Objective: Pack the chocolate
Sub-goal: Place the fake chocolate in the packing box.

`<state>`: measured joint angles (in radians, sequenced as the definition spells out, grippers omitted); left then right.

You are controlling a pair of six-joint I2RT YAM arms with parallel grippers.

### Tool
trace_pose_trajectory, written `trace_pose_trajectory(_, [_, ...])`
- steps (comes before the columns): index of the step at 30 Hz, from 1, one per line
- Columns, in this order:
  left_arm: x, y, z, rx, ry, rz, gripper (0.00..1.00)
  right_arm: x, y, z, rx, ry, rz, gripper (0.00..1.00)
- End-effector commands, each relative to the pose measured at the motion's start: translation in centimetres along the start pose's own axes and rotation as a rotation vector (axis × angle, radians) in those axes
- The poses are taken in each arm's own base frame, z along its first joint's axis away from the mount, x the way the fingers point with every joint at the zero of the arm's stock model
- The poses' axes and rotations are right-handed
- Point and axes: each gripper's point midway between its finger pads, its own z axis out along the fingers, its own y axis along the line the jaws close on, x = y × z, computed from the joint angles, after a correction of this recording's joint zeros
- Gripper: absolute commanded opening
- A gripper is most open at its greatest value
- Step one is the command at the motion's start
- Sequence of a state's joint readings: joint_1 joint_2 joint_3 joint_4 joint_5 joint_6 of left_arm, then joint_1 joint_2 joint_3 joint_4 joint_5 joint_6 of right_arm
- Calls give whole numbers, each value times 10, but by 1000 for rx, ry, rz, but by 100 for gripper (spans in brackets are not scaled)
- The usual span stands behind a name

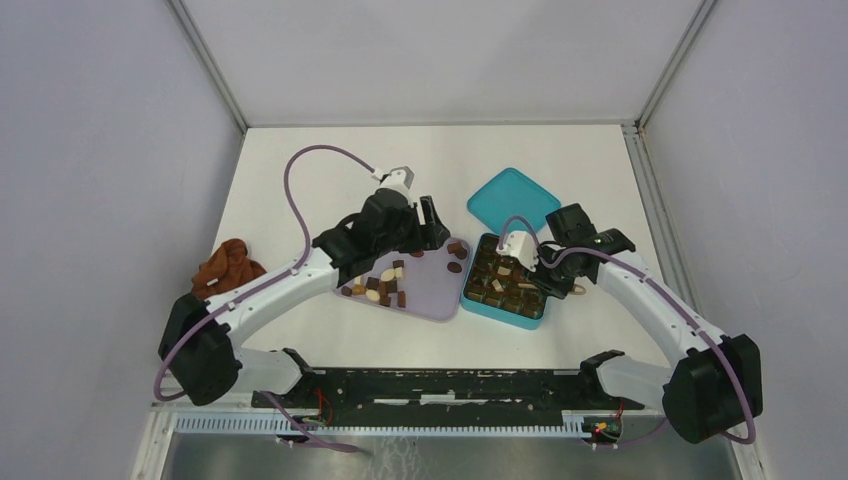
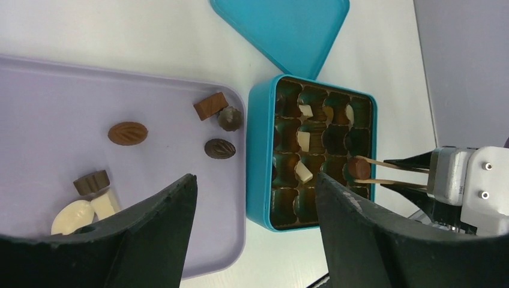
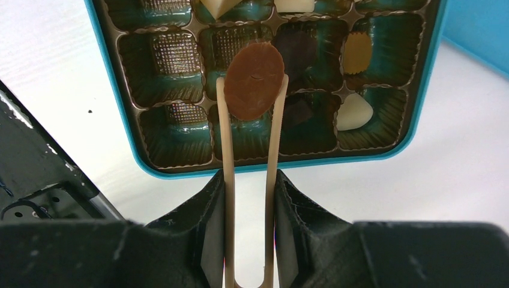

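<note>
From above, the left arm hides the far corner of the lavender tray [image 1: 432,300]. Loose chocolate pieces [image 1: 385,284] lie scattered on the visible part of the tray. The left gripper [image 1: 432,228] hangs over that end, and its jaws are hard to read from here. The right gripper [image 1: 552,283] covers part of the teal box [image 1: 500,313], so several cells are hidden. The box's contents show only as small brown and cream specks. The teal lid [image 1: 513,198] lies flat just behind the box, and a rust-brown cloth [image 1: 228,266] sits bunched near the table's left edge.

In the left wrist view, the left gripper [image 2: 257,180] has its dark fingers [image 2: 168,228] spread wide with nothing between them. They block the near edge of the tray [image 2: 54,108], and a cream piece [image 2: 72,217] is partly cut off. The lid [image 2: 288,30] runs out of the top of the picture. Dark pieces in the box [image 2: 259,150] blend into the shadowed cells.

In the right wrist view, the right gripper [image 3: 249,186] is clamped on a pair of tan tongs [image 3: 228,150]. The tong tips pinch a round brown piece [image 3: 254,79] above the box [image 3: 120,144]. The far rows of the box are cut off by the picture's top edge.
</note>
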<state>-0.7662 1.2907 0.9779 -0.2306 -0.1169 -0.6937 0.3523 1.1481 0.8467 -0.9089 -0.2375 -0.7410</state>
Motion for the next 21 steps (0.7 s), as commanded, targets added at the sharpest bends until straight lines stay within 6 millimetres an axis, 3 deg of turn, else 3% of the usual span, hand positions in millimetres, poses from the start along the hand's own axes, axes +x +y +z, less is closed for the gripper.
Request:
trace_pose_trajectory(1, [-8,-21,12,74,15,86,77,3,-7,2,-3,41,-34,14])
trace_pose_trajectory(10, [2,-18,28,69,46,108,75,9,-3,6,-38,73,-37,20])
trace_pose_trajectory(21, [-1,-16,22,65,27,96,75,7,0,11,-71,73,-35,38])
